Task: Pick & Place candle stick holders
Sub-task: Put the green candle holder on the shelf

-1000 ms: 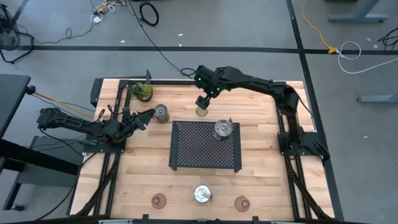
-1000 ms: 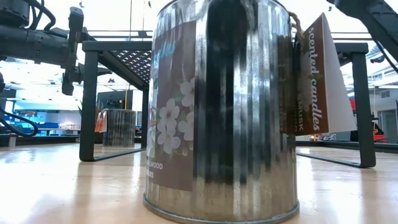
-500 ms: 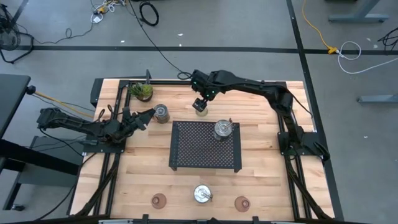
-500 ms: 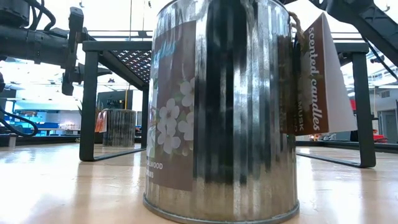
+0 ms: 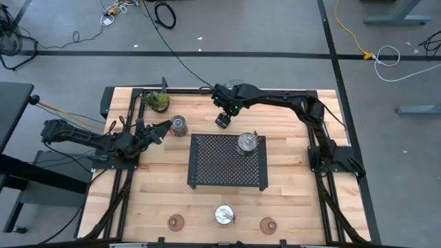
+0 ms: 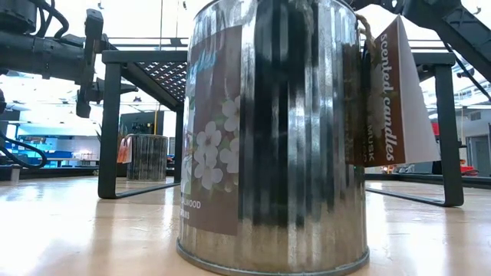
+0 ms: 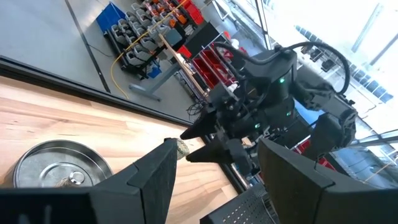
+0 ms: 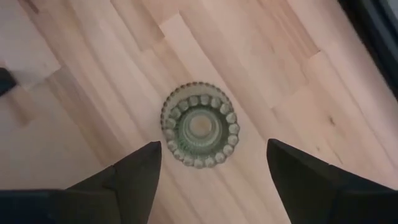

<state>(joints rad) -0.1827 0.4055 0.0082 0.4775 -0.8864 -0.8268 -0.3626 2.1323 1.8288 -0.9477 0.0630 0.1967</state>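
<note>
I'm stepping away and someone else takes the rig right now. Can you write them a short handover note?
Right claw: open, hovering directly over the olive-green glass holder, which stands on the table behind the black mesh tray; nothing gripped.
Left claw: open, waiting at the left side beside a silver holder.
One silver holder stands on the tray. Another silver holder and two reddish-brown glass holders sit along the front edge.
Done: one holder on the tray, at most. Left: probably the green one next, then the other four.

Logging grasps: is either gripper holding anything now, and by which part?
Nothing is held. The right gripper hangs open above the olive-green glass holder; the left gripper waits open near the silver metal cup.
</note>
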